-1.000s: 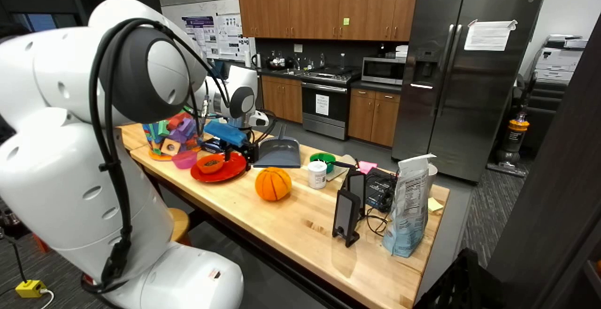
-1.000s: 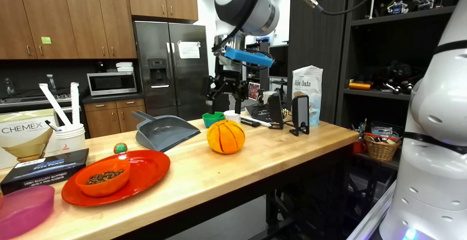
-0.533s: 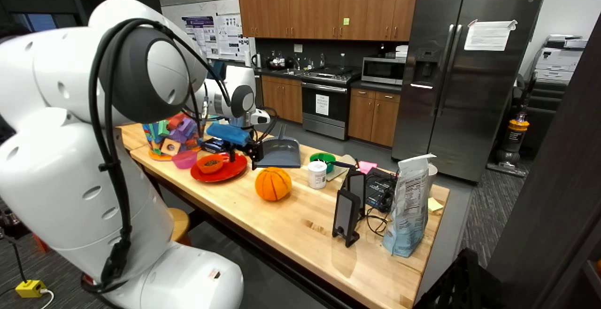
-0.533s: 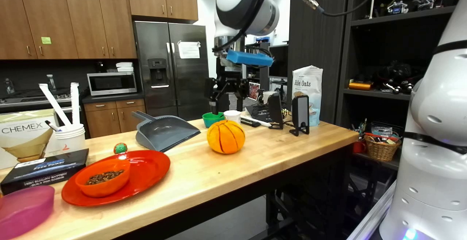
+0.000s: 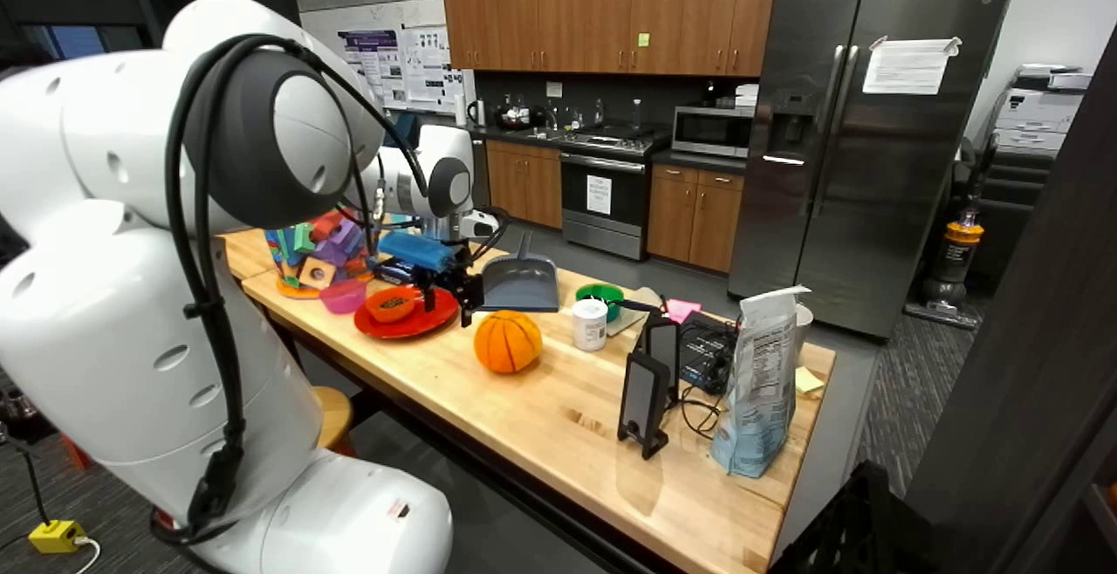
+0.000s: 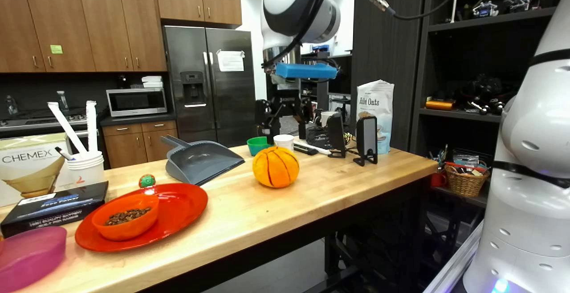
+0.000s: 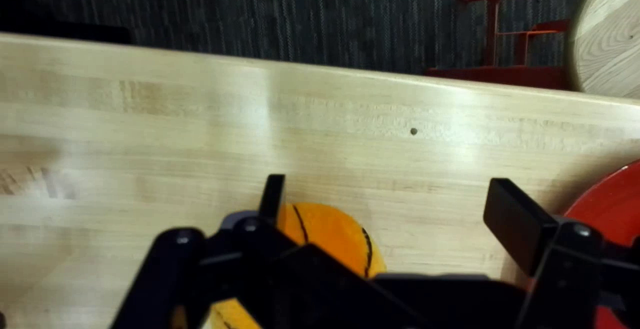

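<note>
My gripper [image 7: 387, 191] stands open above the table, nothing between its fingers. In the wrist view an orange ball [image 7: 330, 234] with black lines lies below the left finger, partly covered by the gripper's linkage. In an exterior view the gripper [image 6: 286, 135] shows a gap over the ball [image 6: 276, 167], which rests on the tabletop. A red plate [image 7: 610, 204] shows beyond the right finger. On that plate, an orange bowl [image 6: 127, 224] holds small brown bits. A blue block-like piece [image 5: 417, 251] is fixed to the wrist.
A grey dustpan [image 6: 200, 161] lies near the ball. Around it are a green bowl [image 6: 258, 145], a white tub [image 5: 590, 325], black speakers [image 5: 644, 399] and an oats bag [image 5: 759, 391]. A pink bowl [image 5: 342, 297] sits beside the plate. A round stool [image 7: 610, 39] stands past the table edge.
The gripper has shifted slightly, to the right in an exterior view, its jaws still apart. Ball, plate and bowl have stayed where they were.
</note>
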Controlling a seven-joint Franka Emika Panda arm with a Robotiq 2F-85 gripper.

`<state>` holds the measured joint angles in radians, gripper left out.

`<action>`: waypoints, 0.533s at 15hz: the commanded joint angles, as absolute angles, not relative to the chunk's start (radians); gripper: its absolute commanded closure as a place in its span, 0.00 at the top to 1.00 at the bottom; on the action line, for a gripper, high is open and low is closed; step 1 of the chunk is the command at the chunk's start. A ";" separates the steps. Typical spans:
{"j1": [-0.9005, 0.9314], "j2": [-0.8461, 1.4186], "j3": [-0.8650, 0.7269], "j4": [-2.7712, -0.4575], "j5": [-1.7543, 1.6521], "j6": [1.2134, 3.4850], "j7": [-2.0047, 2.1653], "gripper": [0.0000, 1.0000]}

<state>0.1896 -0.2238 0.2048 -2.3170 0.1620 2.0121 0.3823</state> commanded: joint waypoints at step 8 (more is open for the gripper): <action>0.178 -0.222 0.216 -2.296 0.268 1.940 0.572 1.00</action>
